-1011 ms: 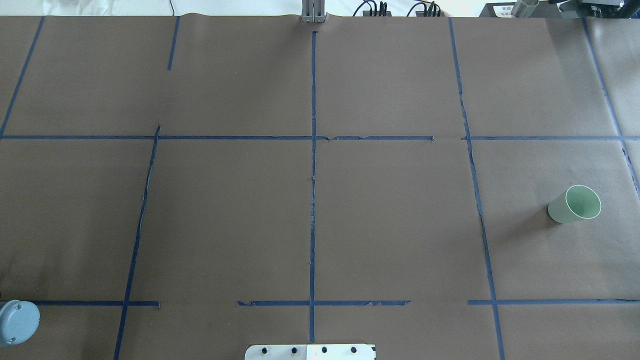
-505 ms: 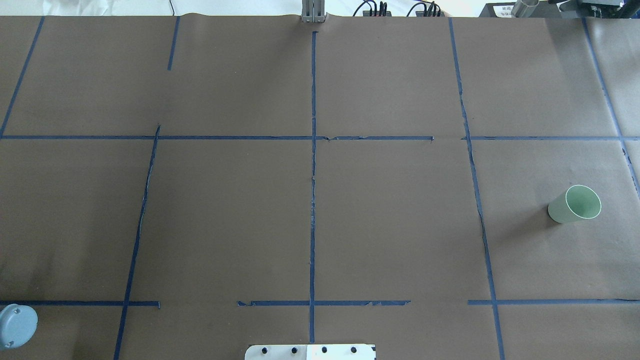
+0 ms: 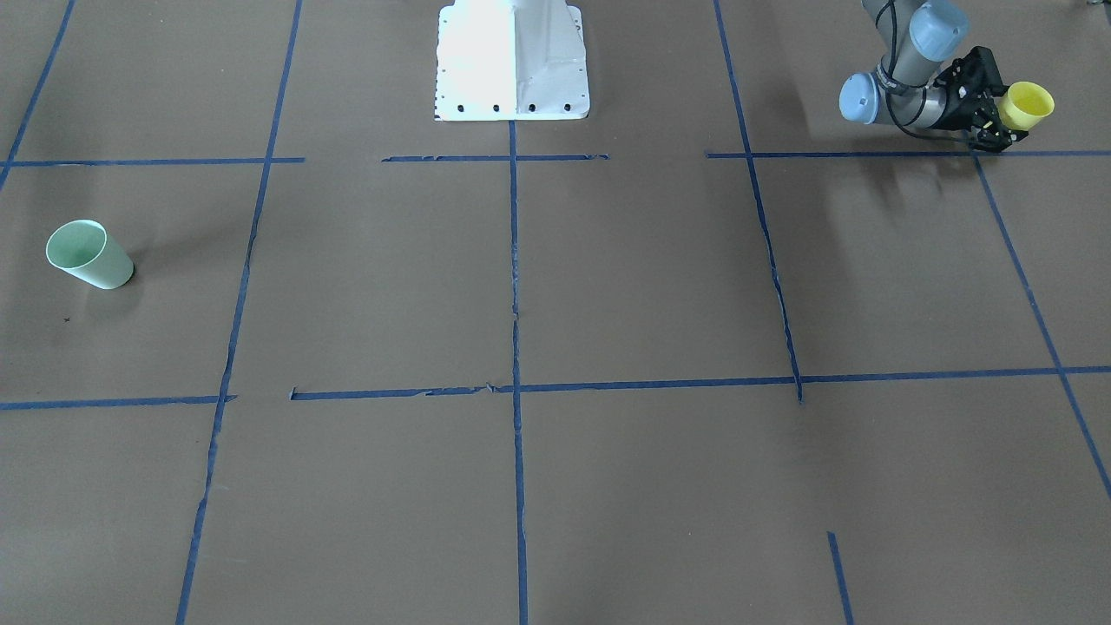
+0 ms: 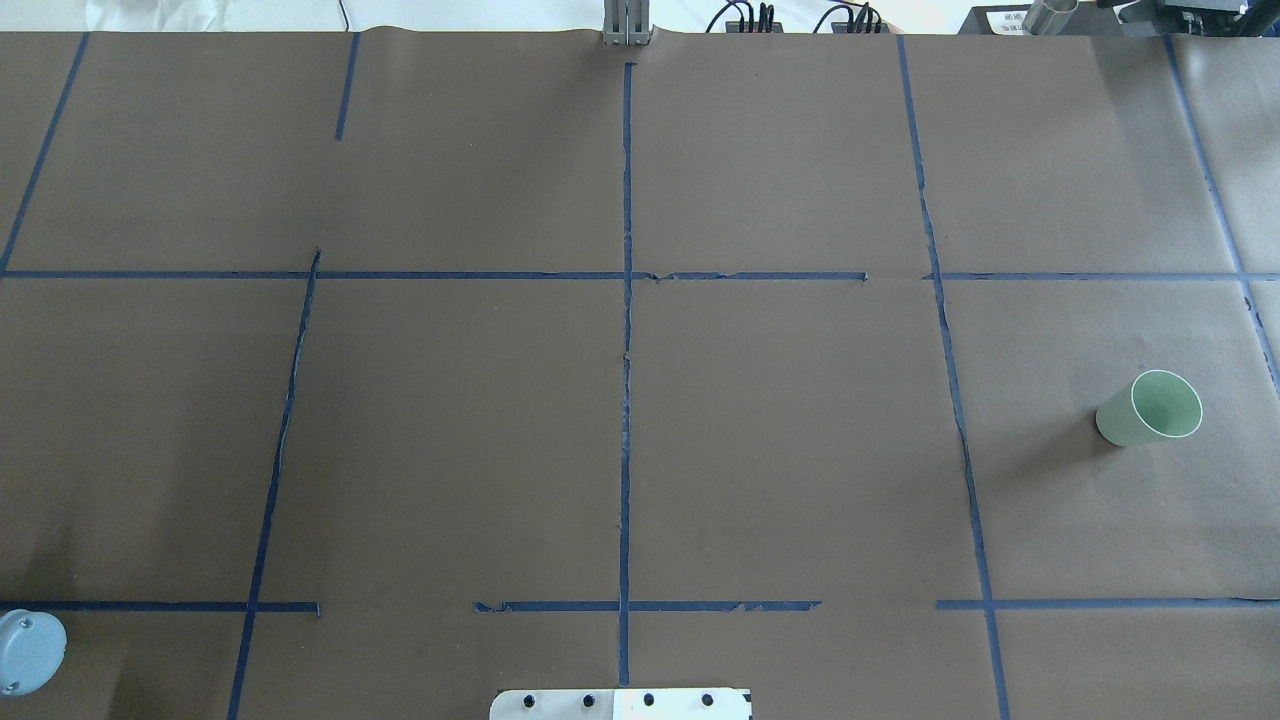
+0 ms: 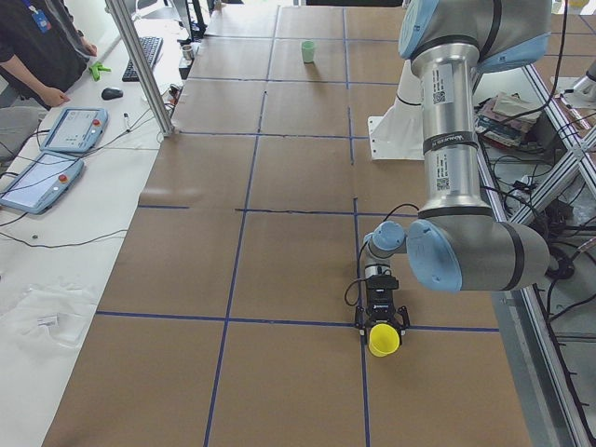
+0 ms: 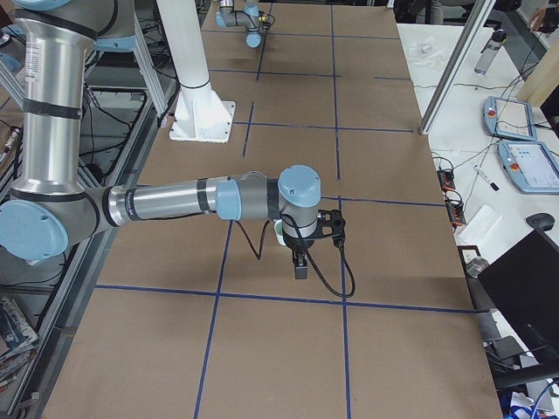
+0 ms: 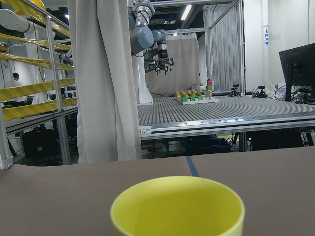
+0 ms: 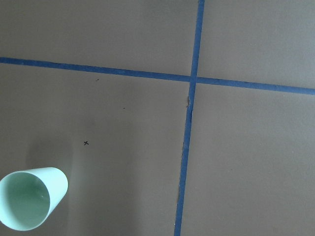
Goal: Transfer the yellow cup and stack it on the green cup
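The yellow cup (image 3: 1026, 104) stands upright on the brown table at the robot's far left, near its edge. My left gripper (image 3: 1005, 106) lies low and level beside it, fingers spread on either side of the cup's lower part. The cup fills the bottom of the left wrist view (image 7: 177, 209) and shows in the exterior left view (image 5: 383, 340). The green cup (image 4: 1150, 408) stands upright at the robot's far right. My right gripper (image 6: 300, 262) hangs above the table beside it; it is open. The green cup sits at the bottom left of the right wrist view (image 8: 30, 196).
The white robot base (image 3: 512, 61) stands at the table's robot-side edge. Blue tape lines (image 4: 626, 350) divide the brown paper into squares. The left arm's grey joint cap (image 4: 28, 652) shows at the overhead view's lower left. An operators' desk with tablets (image 5: 47, 154) lies beyond the far edge.
The left arm's grey joint cap has slid left and down toward the overhead view's corner. The green cup has not moved.
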